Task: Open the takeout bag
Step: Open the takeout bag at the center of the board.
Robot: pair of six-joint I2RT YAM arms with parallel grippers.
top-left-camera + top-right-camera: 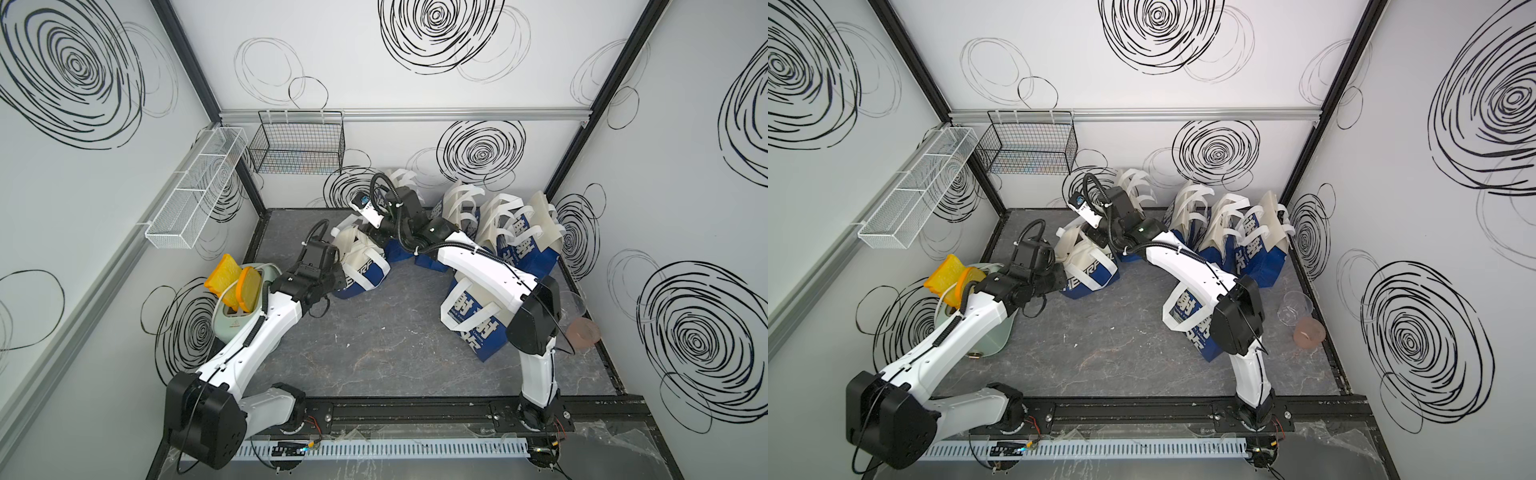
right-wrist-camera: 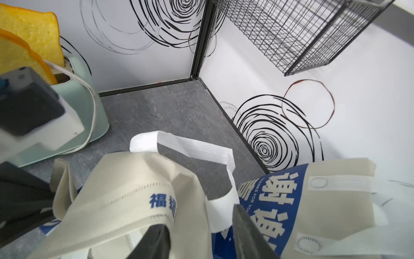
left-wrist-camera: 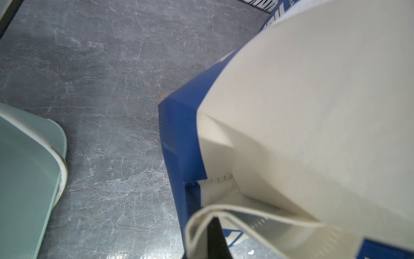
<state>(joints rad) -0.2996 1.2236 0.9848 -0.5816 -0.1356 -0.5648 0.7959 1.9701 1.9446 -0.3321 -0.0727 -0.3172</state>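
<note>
**Location.** The takeout bag [image 1: 365, 270] is standing left of centre in both top views, on the grey table [image 1: 374, 353]. It is standing clear of the row of other bags [image 1: 511, 237] at the upper right.

**Left gripper.** The left gripper [image 1: 334, 274] is pressing against the bag's lower-left edge with its jaws clenched. In the left wrist view its finger [image 3: 215, 235] is sitting inside a fold of the bag's cream rim, so it is judged to be gripping the bag there.

**Right gripper.** The right gripper [image 1: 370, 235] is hanging over the bag's upper edge with its jaws parted. In the right wrist view the far strap [image 2: 220, 213] is lying between them, unpinched.

**Progress.** One side is being held, and the cream top is looking slack and partly spread. The mouth is not showing fully open.

**Remaining, in my judgement.** The far side is needing to be secured and the two sides drawn apart.
</note>
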